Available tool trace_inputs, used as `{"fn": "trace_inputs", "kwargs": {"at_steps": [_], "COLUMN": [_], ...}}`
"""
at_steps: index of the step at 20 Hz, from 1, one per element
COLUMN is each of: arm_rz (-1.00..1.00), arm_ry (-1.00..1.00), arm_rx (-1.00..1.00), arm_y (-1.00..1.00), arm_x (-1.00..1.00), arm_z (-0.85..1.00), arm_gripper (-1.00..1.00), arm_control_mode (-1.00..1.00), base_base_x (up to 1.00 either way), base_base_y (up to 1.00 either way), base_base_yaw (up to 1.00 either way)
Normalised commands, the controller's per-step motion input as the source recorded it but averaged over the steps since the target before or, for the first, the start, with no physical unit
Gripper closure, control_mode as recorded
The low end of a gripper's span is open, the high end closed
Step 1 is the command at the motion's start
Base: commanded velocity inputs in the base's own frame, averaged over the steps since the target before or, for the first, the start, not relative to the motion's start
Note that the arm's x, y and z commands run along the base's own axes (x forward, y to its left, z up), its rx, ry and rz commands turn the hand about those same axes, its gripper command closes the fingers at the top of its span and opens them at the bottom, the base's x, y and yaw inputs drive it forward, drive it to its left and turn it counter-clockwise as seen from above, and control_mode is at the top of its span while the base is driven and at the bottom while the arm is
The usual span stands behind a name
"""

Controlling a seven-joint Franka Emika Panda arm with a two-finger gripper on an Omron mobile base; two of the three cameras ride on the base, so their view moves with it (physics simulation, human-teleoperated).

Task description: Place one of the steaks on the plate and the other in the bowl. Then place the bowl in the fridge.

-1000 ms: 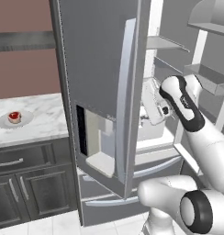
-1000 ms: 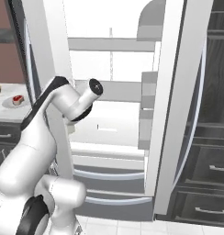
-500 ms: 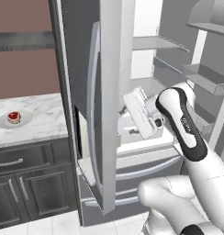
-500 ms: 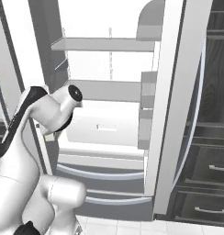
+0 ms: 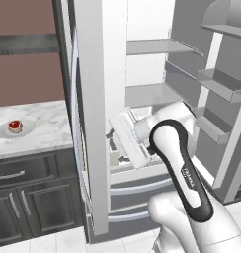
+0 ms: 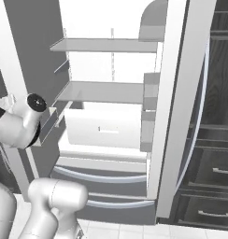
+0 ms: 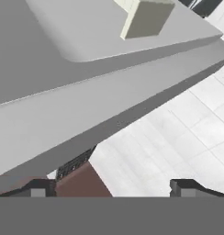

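Observation:
The fridge (image 5: 152, 64) stands with both doors swung out and its white shelves (image 6: 106, 91) bare. My gripper (image 5: 112, 141) is low beside the inner side of the left door (image 5: 90, 123), partly hidden by the door's edge. In the hand view my gripper (image 7: 112, 188) is open, its fingertips (image 7: 38, 188) far apart with nothing between them, and the grey door (image 7: 86, 92) slants just above them. One steak (image 5: 14, 125) lies on the plate (image 5: 5, 131) on the counter at the left. The bowl is out of view.
The marble counter (image 5: 38, 141) sits over dark cabinets (image 5: 28, 202) left of the fridge. The right door (image 6: 179, 116) juts out with its bins (image 5: 214, 79). More dark cabinets (image 6: 216, 163) stand to its right. White floor tiles (image 7: 178, 133) lie below.
The left fridge door has swung further out, from nearly facing the camera to edge-on. My hand has moved left and lower along it, and the jaws have spread a little wider.

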Motion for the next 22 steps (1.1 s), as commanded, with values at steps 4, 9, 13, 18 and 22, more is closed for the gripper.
{"fn": "trace_inputs", "kwargs": {"at_steps": [4,9,13,18,22], "arm_rz": [0.00,-0.05,0.08,0.29,0.53], "arm_ry": [0.00,-0.06,-0.16,-0.08,-0.20], "arm_rx": [-0.10,-0.18,-0.31,-0.28,-0.44], "arm_y": [0.36,-0.44,-0.50,-0.79,-0.87], "arm_x": [-0.61,-0.59,0.06,0.00,-0.03], "arm_z": [0.22,0.36,0.40,0.07,-0.04], "arm_gripper": [-1.00,-1.00,-1.00,-1.00,-1.00], "arm_control_mode": [-1.00,-1.00,-1.00,-1.00,-1.00], "base_base_x": [0.00,0.00,0.00,0.00,0.00], "base_base_y": [0.00,0.00,0.00,0.00,0.00], "base_base_yaw": [0.00,0.00,0.00,0.00,0.00]}}
